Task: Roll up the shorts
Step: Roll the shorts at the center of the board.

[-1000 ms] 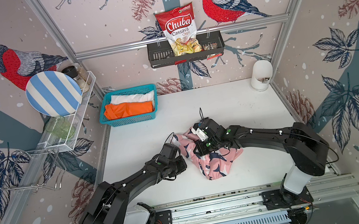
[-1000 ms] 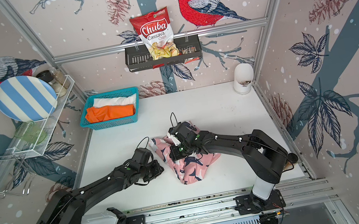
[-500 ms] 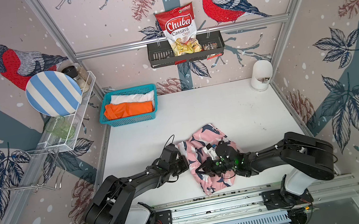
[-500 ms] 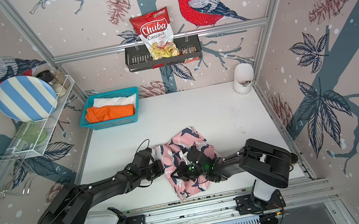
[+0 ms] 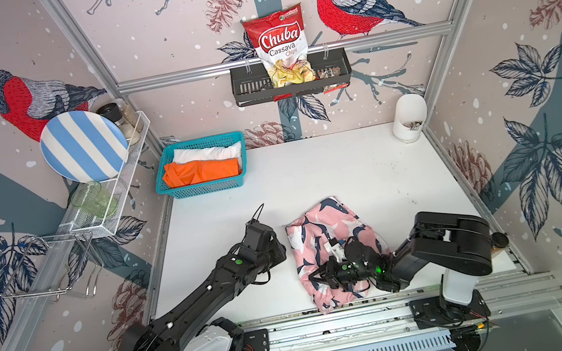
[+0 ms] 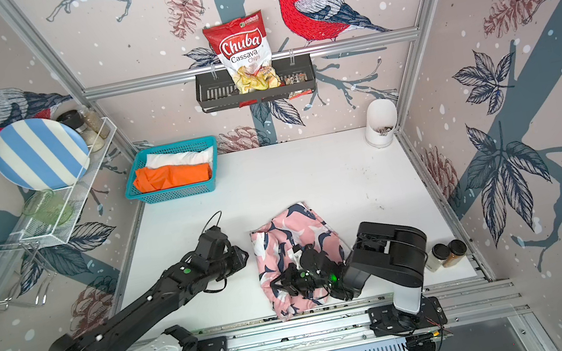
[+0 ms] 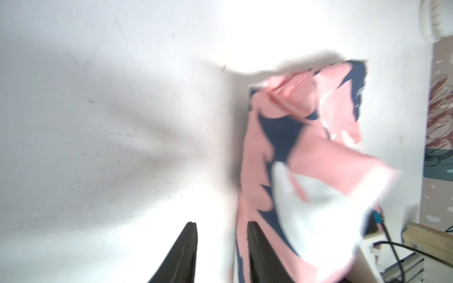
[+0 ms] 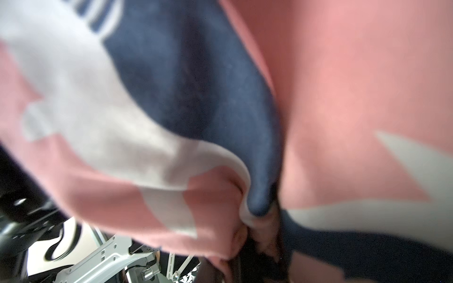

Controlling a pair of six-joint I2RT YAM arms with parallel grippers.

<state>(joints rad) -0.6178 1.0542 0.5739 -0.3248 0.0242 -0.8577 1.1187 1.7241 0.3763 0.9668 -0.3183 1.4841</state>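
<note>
Right gripper [image 5: 319,278]: my jaws were closed tight on a gathered fold of the soft pink shorts with navy-and-white shapes [image 5: 319,226], and the cloth filled the right wrist view. Left gripper [image 7: 220,225]: my jaws stood partly open and empty, just beside the edge of that cloth. The pink shorts lay crumpled on the white tabletop [image 5: 330,175], near its front edge. Well apart, at the back left, a teal plastic mesh basket [image 5: 204,190] held the plain orange shorts [image 5: 200,172] and the plain white shorts [image 5: 209,153].
</note>
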